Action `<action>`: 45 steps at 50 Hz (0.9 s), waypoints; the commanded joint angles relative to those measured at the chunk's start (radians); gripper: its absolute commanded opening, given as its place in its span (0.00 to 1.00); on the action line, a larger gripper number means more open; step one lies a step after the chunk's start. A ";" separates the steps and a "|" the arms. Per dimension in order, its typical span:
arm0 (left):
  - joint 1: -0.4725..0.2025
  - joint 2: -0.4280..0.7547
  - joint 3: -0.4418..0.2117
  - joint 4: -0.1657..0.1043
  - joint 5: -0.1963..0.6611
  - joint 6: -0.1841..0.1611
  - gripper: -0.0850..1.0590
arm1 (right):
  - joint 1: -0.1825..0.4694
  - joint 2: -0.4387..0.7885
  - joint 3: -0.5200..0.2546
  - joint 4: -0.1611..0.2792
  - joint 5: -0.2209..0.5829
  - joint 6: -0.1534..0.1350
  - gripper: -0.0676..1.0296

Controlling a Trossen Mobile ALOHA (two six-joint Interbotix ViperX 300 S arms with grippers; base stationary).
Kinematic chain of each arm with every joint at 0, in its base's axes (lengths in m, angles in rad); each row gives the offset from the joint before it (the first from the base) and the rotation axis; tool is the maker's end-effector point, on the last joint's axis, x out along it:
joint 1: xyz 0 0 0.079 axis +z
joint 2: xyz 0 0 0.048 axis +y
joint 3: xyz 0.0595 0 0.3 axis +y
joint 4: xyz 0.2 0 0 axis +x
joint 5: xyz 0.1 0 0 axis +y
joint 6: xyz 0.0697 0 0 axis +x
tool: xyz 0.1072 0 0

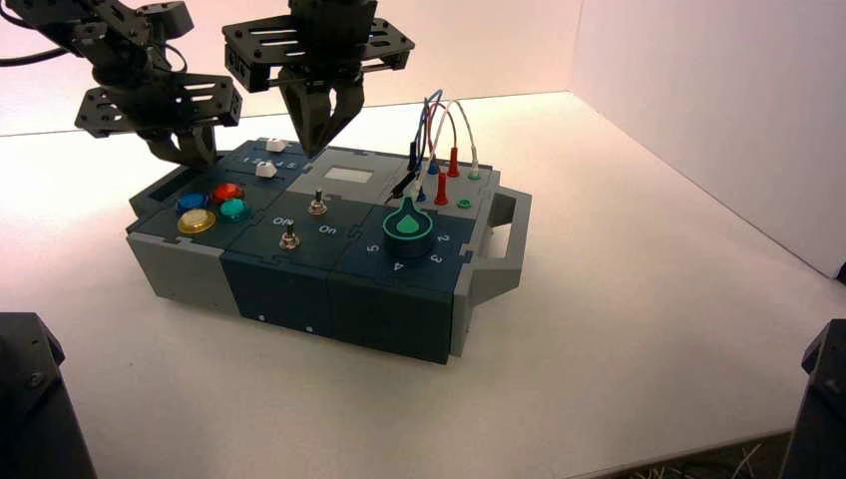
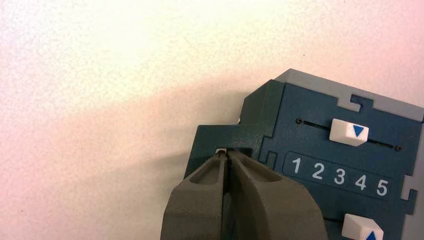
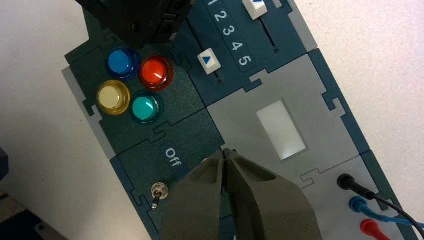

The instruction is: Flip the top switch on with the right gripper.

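Right gripper point(image 1: 317, 140), jaws together, hovers behind the top switch point(image 1: 317, 205); descending off-line risks hitting the neighbouring lower toggle point(image 1: 289, 238)

In the right wrist view the right claw point(image 3: 226, 152) (tips pressed together) hides the top switch; the lower white slider point(image 2: 362, 229) is cut by the left wrist view's edge.

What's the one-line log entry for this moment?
right gripper: shut, hovering above box behind top switch | switch: untouched | left gripper: shut, at box's far-left corner
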 commanded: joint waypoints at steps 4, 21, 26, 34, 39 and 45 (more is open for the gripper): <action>0.008 -0.051 -0.043 0.002 0.014 0.009 0.05 | -0.005 -0.054 -0.021 -0.003 -0.003 0.000 0.04; 0.012 -0.101 -0.055 0.005 0.035 0.029 0.05 | -0.011 -0.055 -0.026 -0.018 -0.008 0.000 0.04; 0.015 -0.115 -0.055 0.006 0.044 0.037 0.05 | -0.014 -0.055 -0.028 -0.017 -0.006 0.003 0.04; 0.026 -0.132 -0.046 0.006 0.048 0.041 0.05 | -0.015 -0.055 -0.028 -0.018 -0.006 0.005 0.04; 0.026 -0.147 -0.035 0.005 0.051 0.041 0.05 | -0.018 -0.055 -0.029 -0.018 -0.011 0.003 0.04; 0.026 -0.176 -0.023 0.006 0.057 0.041 0.05 | -0.020 -0.058 -0.032 -0.028 -0.020 0.002 0.04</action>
